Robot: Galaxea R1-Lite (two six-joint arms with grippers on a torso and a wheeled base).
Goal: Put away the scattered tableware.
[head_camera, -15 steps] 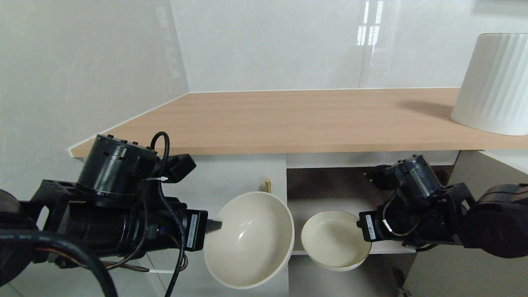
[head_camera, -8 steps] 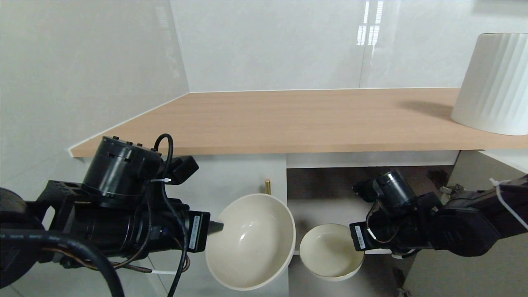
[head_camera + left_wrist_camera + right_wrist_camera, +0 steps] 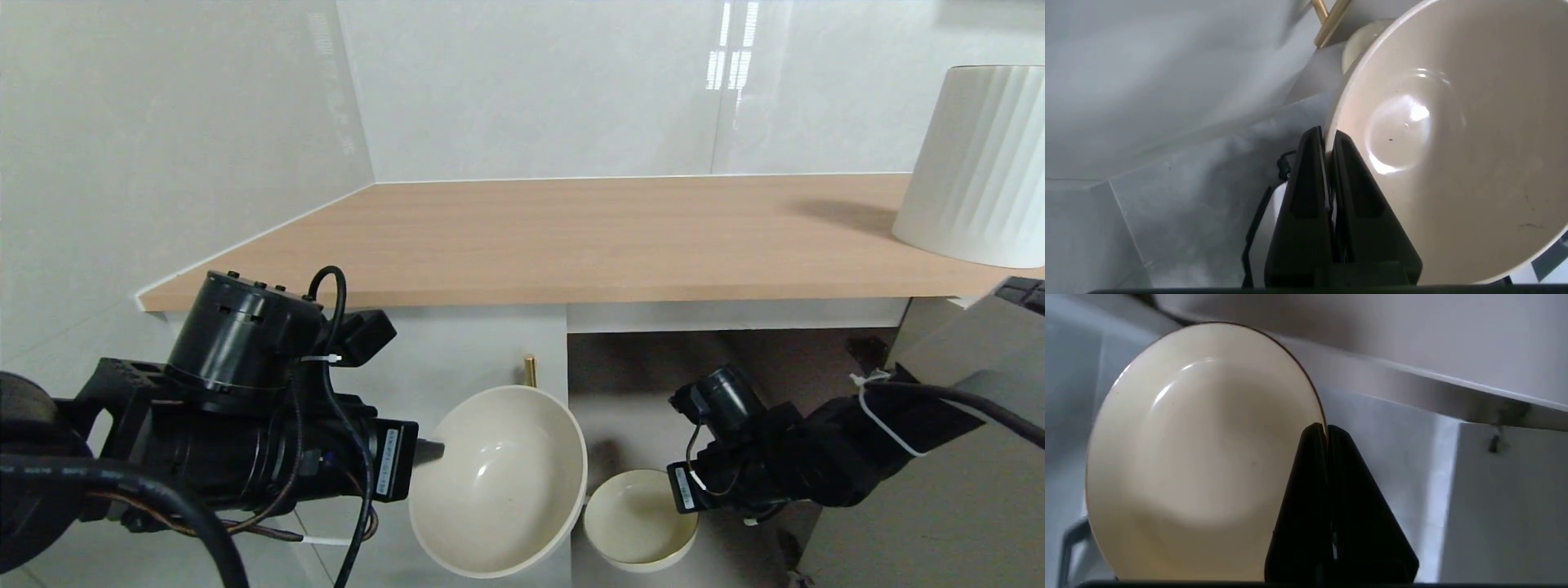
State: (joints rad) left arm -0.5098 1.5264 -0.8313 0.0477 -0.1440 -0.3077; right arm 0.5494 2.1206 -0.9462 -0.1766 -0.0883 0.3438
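Left end effector (image 3: 426,447) is clamped tight on the rim of the large bowl (image 3: 498,478). Right end effector (image 3: 684,488) pinches the small bowl (image 3: 633,523) likewise. Beyond both stands the open cabinet (image 3: 645,359). I'd judge neither bowl is shelved yet.

**Surface finish check**

We read both bowls as glazed ceramic, smooth and glossy. The big bowl (image 3: 498,482) throws highlights; the small bowl (image 3: 639,527) has a thin dark rim line. The counter (image 3: 571,237) is matt wood grain, the wall (image 3: 531,82) glossy, the knob (image 3: 530,369) brass-like metal, the shade (image 3: 980,163) ribbed matt white.
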